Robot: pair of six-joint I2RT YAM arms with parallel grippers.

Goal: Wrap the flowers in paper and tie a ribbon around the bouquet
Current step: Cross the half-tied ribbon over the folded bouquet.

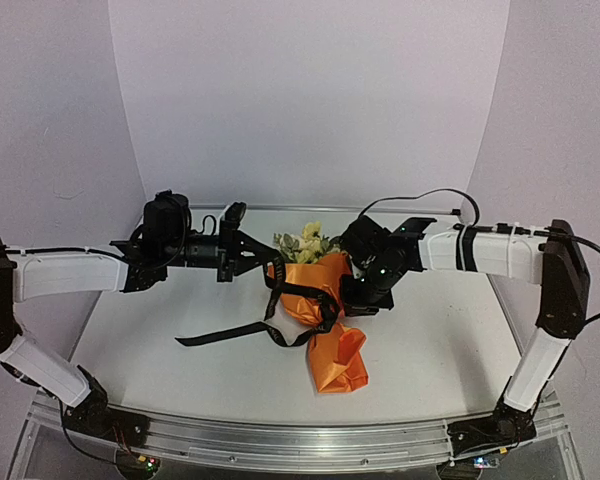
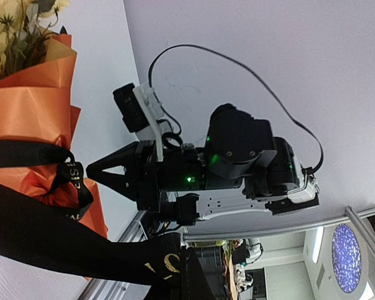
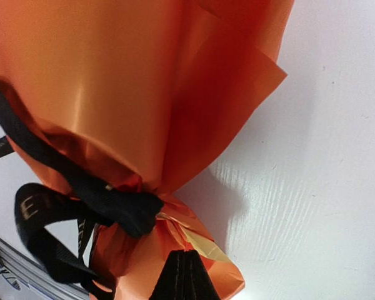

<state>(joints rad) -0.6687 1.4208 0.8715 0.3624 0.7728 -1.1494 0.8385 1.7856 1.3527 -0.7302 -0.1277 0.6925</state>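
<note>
On the table (image 1: pixel 450 340), bouquet (image 1: pixel 332 345) between left claw (image 1: pixel 266 263) and right claw (image 3: pixel 184 262), ribbon (image 1: pixel 230 333) trailing

One bouquet (image 1: pixel 310 285) lies on the one table (image 1: pixel 180 390). It is made of a single orange paper (image 1: pixel 340 365) wrap and one small bunch of flowers (image 1: pixel 305 243) at its far end; the separate blossoms are too small to count. One black ribbon (image 1: pixel 225 333) goes around it, with one loose tail to its left. Two arms flank it, the left arm (image 1: pixel 65 272) and the right arm (image 1: pixel 490 250), making two grippers: the left gripper (image 1: pixel 263 262) and the right gripper (image 1: pixel 358 298).
</note>
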